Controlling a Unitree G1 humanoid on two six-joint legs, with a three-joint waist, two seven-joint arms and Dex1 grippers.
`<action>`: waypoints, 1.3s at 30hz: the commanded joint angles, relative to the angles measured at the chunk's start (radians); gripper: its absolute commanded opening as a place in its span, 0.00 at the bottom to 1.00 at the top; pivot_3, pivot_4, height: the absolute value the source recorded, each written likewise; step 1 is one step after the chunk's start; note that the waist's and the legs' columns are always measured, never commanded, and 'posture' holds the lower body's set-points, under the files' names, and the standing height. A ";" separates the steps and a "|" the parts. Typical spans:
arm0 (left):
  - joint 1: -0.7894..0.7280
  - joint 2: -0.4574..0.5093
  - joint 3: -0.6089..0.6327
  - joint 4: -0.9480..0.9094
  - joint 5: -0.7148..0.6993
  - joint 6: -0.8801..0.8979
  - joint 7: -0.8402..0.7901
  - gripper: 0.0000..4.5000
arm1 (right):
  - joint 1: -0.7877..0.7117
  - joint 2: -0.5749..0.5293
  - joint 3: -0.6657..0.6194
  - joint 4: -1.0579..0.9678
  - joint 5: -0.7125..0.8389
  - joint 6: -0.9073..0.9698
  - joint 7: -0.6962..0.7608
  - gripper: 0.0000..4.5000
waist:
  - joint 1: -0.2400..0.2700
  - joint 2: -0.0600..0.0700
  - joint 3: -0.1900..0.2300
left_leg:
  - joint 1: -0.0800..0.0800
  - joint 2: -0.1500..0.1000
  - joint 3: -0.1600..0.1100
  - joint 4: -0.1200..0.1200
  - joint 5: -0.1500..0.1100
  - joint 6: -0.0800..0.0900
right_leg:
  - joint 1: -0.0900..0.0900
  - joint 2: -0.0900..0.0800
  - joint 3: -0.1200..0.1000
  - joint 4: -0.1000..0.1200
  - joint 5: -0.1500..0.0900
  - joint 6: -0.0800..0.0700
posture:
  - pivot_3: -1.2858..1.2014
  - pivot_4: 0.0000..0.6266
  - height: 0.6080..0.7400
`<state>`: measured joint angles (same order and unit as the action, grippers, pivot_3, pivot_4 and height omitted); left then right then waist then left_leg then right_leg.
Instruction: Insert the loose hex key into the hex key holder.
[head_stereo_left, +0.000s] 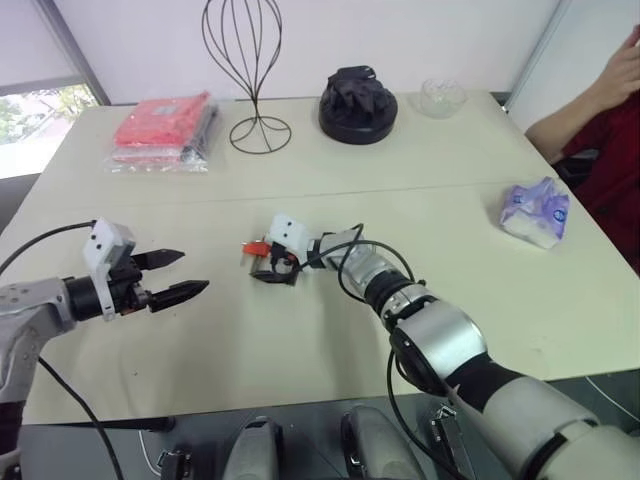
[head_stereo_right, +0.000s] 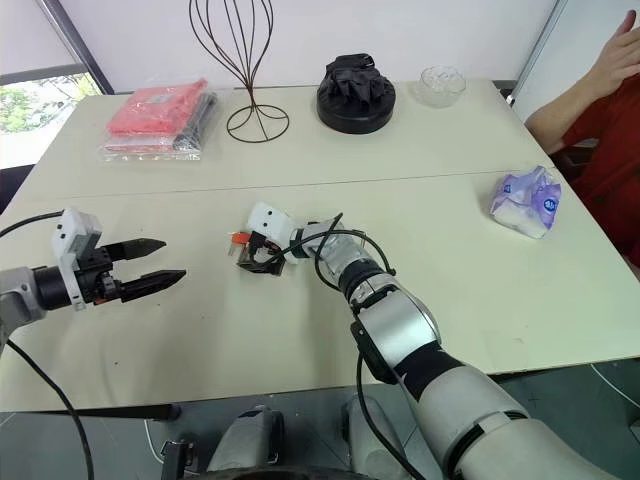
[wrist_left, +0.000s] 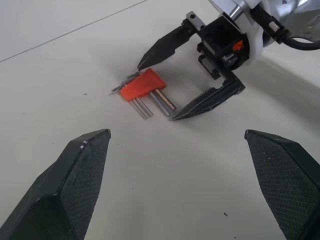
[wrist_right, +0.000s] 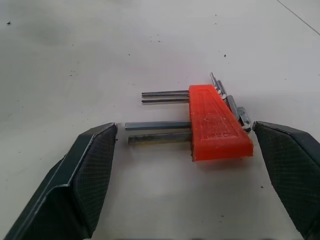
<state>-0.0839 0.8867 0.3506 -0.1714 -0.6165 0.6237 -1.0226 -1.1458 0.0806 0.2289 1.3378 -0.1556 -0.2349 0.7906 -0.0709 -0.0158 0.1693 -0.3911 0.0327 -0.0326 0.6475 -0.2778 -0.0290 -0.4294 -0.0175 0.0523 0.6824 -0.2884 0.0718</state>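
Right pincer (head_stereo_left: 262, 262) released, fingers straddling holder (wrist_right: 215, 122) on counter (head_stereo_left: 480, 170). Holder long axis crosswise between fingers, keys toward 9 o'clock in right wrist view. Left pincer (head_stereo_left: 172, 276) released, well apart at 9 o'clock. Loose key not told apart.

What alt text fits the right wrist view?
An orange hex key holder lies flat on the pale table, metal keys sticking out of it, between the right gripper's open black fingers.
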 joint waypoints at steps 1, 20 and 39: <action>0.021 -0.007 0.052 -0.059 -0.025 0.004 0.027 1.00 | -0.031 0.014 -0.033 -0.004 0.007 0.016 0.022 1.00 | 0.000 0.000 0.000 | 0.000 0.000 0.000 0.000 0.000 0.000 | 0.000 0.000 0.000 0.000 0.000 0.000 | 0.52 0.24 1.00; 0.031 -0.038 0.030 -0.091 -0.041 0.016 0.072 1.00 | -0.049 -0.061 -0.097 -0.009 -0.022 0.008 0.069 1.00 | -0.005 0.000 0.000 | 0.000 -0.001 0.001 -0.001 0.000 -0.001 | 0.000 -0.002 0.000 -0.001 0.000 0.000 | 0.52 0.24 1.00; 0.097 -0.060 0.054 -0.151 -0.047 0.015 0.123 1.00 | -0.020 0.002 -0.083 0.007 -0.078 0.022 0.004 0.32 | 0.000 0.000 0.000 | 0.000 -0.001 0.001 -0.001 0.000 -0.001 | 0.000 -0.003 0.000 -0.001 0.000 0.000 | 0.52 0.24 1.00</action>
<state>0.0092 0.8238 0.3718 -0.2914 -0.6467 0.6459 -0.9058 -1.1690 0.0787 0.1435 1.3417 -0.2246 -0.2066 0.7989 -0.0713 -0.0158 0.1692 -0.3911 0.0320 -0.0320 0.6464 -0.2776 -0.0297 -0.4296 -0.0206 0.0521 0.6816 -0.2884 0.0719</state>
